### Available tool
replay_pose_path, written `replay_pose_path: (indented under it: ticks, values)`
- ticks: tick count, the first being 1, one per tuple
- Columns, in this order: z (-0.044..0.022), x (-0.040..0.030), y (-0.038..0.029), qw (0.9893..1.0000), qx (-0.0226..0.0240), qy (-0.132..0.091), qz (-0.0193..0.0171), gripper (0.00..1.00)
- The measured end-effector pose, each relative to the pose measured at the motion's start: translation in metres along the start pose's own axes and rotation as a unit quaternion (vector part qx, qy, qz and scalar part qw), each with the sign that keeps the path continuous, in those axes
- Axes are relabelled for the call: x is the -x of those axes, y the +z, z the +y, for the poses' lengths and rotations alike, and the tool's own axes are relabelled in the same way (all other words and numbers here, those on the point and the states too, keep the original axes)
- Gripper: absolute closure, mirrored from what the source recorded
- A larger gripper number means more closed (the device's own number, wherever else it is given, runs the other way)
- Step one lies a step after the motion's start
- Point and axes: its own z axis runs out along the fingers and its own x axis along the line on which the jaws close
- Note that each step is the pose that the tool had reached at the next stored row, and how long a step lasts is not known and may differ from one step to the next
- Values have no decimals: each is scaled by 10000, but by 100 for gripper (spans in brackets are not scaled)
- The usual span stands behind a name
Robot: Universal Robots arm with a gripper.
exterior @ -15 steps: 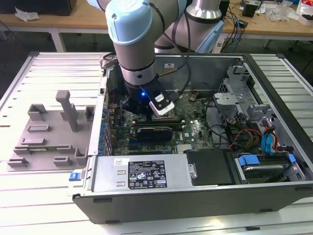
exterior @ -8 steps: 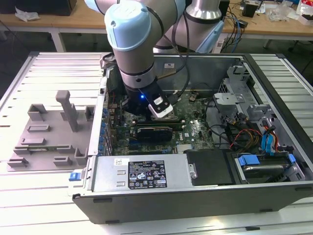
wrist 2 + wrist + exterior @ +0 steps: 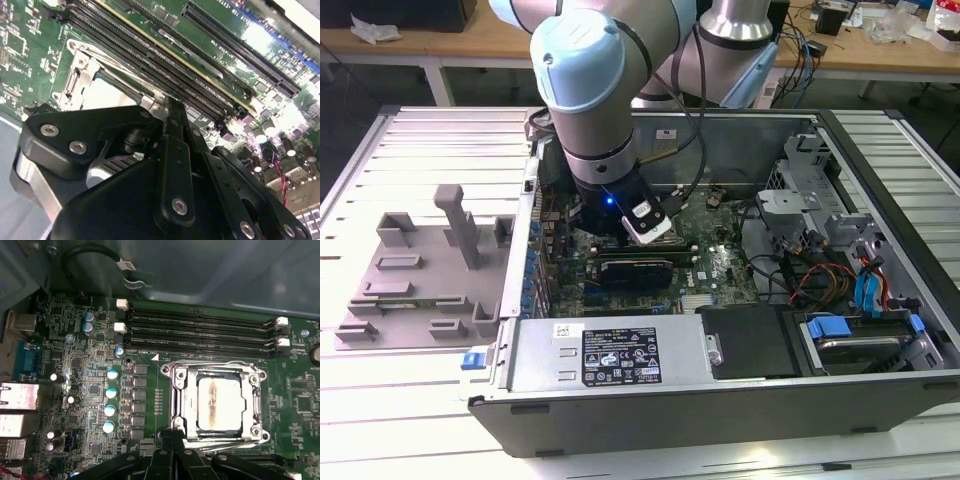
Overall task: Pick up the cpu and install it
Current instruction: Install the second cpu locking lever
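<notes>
The cpu [image 3: 218,402] lies flat inside the metal socket frame [image 3: 176,395] on the green motherboard [image 3: 90,390], its silvery top smudged in the middle. In the second wrist view the cpu [image 3: 107,95] shows as a pale patch just beyond my black fingers [image 3: 173,117]. My gripper [image 3: 169,436] hovers at the socket's edge, beside the cpu and not on it. Its fingers are shut together with nothing between them. In the exterior view my arm's wrist [image 3: 610,195] reaches down into the open computer case [image 3: 720,400].
Black memory slots [image 3: 200,330] run beside the socket. Capacitors [image 3: 110,410] and rear ports [image 3: 17,395] line the board. The case holds a power supply [image 3: 610,352], a drive cage [image 3: 850,340] and loose cables [image 3: 810,280]. A grey fixture [image 3: 420,270] lies at the exterior view's left.
</notes>
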Motion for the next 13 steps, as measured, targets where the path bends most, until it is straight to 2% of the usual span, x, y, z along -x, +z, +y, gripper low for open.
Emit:
replay_pose_path:
  ticks: [3,6,7,9,11,12,13]
  values:
    - [26,28,-149,10000,1,1,5,89]
    - [66,83,-384,10000,1,1,6,89]
    - [75,95,-437,10000,1,1,7,89]
    - [90,126,-527,10000,0,4,15,89]
    - [89,141,-525,10000,1,7,35,89]
    - [87,168,-521,9999,5,28,150,89]
    - [86,181,-519,9997,8,43,232,89]
